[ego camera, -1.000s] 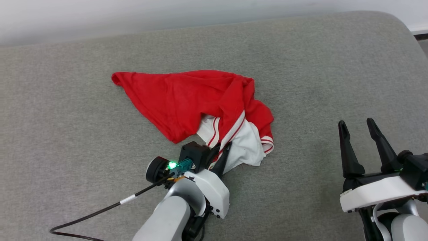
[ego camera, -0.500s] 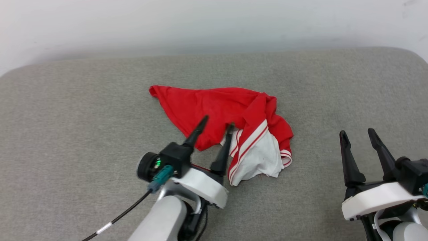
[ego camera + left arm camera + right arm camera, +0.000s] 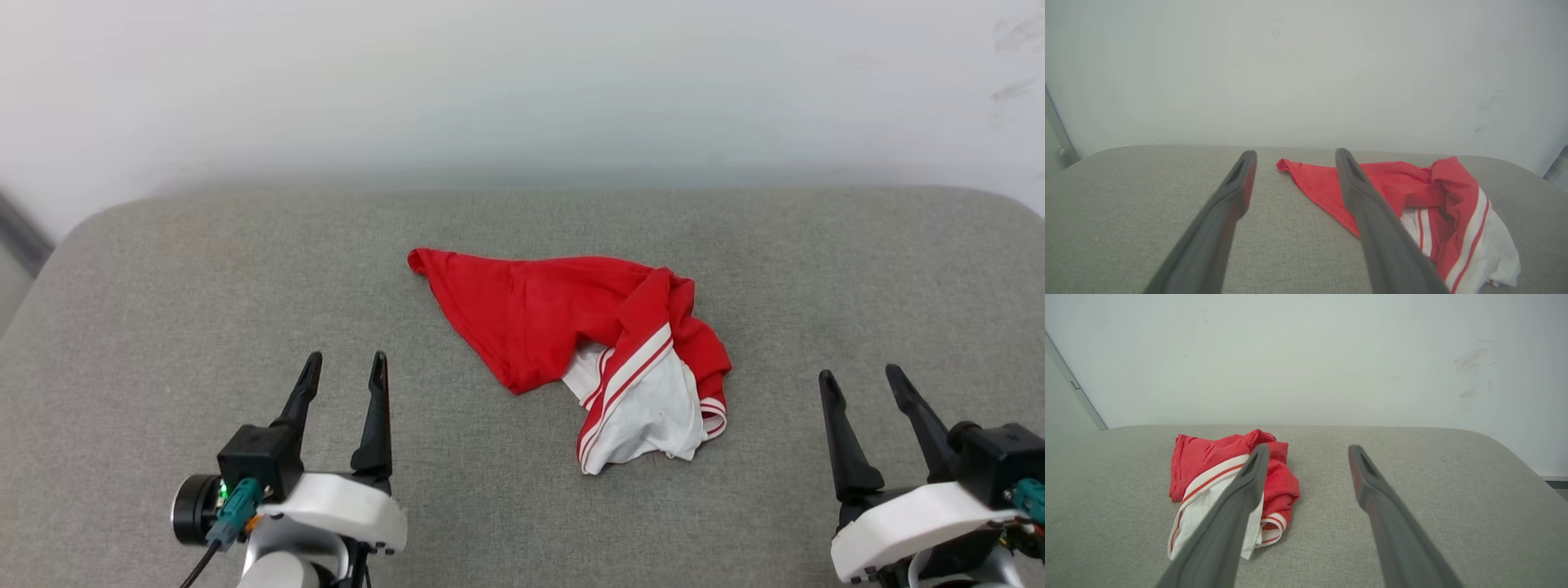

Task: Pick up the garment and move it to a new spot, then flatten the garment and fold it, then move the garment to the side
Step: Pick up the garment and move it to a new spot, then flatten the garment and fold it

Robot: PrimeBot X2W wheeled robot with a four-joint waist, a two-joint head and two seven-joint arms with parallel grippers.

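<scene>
The garment (image 3: 563,327) lies crumpled on the grey cushioned surface (image 3: 163,327), red with a white striped sleeve bunched at its near right. It also shows right of centre in the left wrist view (image 3: 1412,192) and at the left in the right wrist view (image 3: 1208,469). My left gripper (image 3: 343,367) stands open to the garment's near left, apart from it, with nothing between its fingers. At the lower right my right gripper (image 3: 861,382) is open too, well clear of the cloth.
A pale wall (image 3: 522,82) rises behind the surface's far rounded edge. A black cable (image 3: 194,572) hangs from the left wrist. Bare grey surface lies left and right of the garment.
My left gripper has let go of the garment's white sleeve, opened, and drawn back to the near left. The head camera has tilted up, showing more wall. The right gripper stays open.
</scene>
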